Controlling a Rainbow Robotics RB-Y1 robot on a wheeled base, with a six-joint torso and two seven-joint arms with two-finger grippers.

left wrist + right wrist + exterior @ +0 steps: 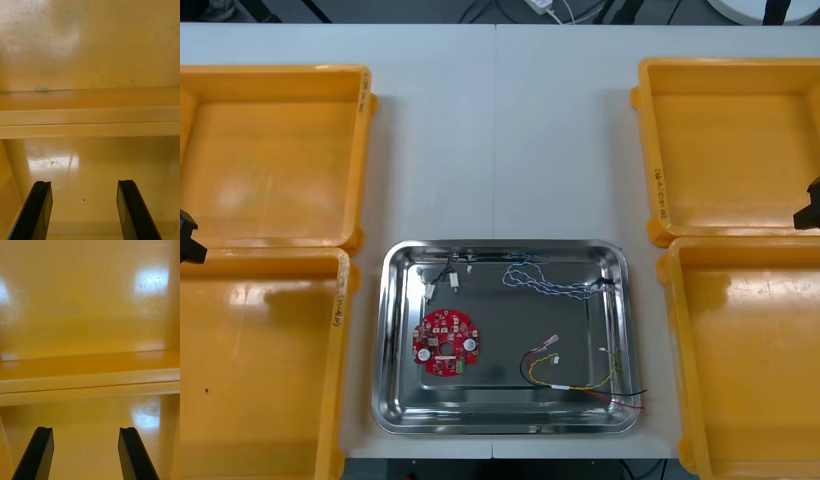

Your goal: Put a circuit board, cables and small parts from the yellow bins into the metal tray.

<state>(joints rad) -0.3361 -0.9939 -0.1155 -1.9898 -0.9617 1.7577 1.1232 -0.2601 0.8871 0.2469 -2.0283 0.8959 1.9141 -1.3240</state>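
Black fingers of the left gripper stood apart, released and holding nothing, over the glossy floor of a yellow plastic bin. Just ahead of their tips, two smooth bin rims ran side by side, touching, with a second bin's scuffed floor beyond. Likewise spread and unloaded, the right gripper had a similar pair of rims crossing ahead of it. From above, four such bins showed, two at each gripper, one behind the other. Between the two grippers, well apart from both, lay one shiny rectangular metal tray with rounded corners. It held one round red circuit board on the left gripper's side and one short black cable just beyond the board. One twisted blue and white cable lay toward the right gripper. One thin red and yellow cable curled on that same side, its red end reaching the tray's rim.
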